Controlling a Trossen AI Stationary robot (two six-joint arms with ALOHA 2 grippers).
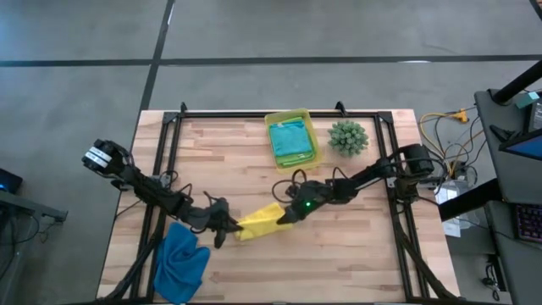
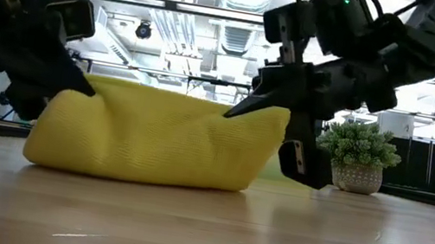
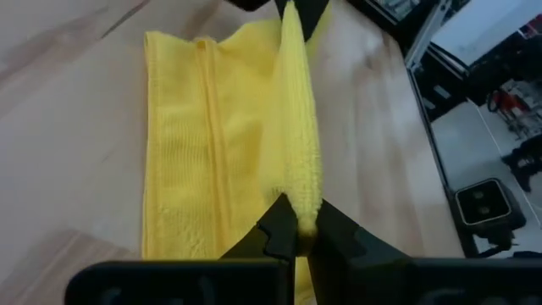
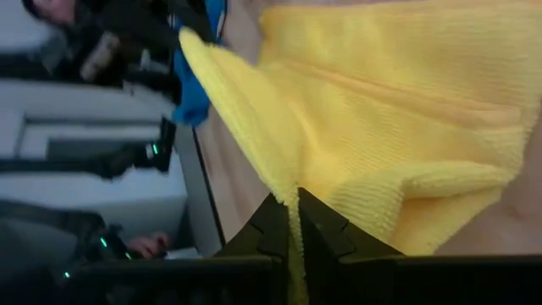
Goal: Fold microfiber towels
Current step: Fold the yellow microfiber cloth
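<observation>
One towel (image 1: 261, 220) is lying near the middle of the surface (image 1: 339, 254), stretched between the left claw (image 1: 227, 227) at one end and the right claw (image 1: 286, 217) at the other. Another towel (image 1: 183, 261) is sitting crumpled at the front left corner. A bin (image 1: 291, 140) is standing at the back edge, holding a folded towel (image 1: 293, 142). A plant (image 1: 348, 136) is standing just right of the bin.

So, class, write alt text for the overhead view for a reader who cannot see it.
Two dark robot arms pinch opposite ends of a soft yellow microfiber towel on a wooden table, left pincer and right pincer both shut on it. A royal blue cloth lies crumpled by the left arm.
</observation>
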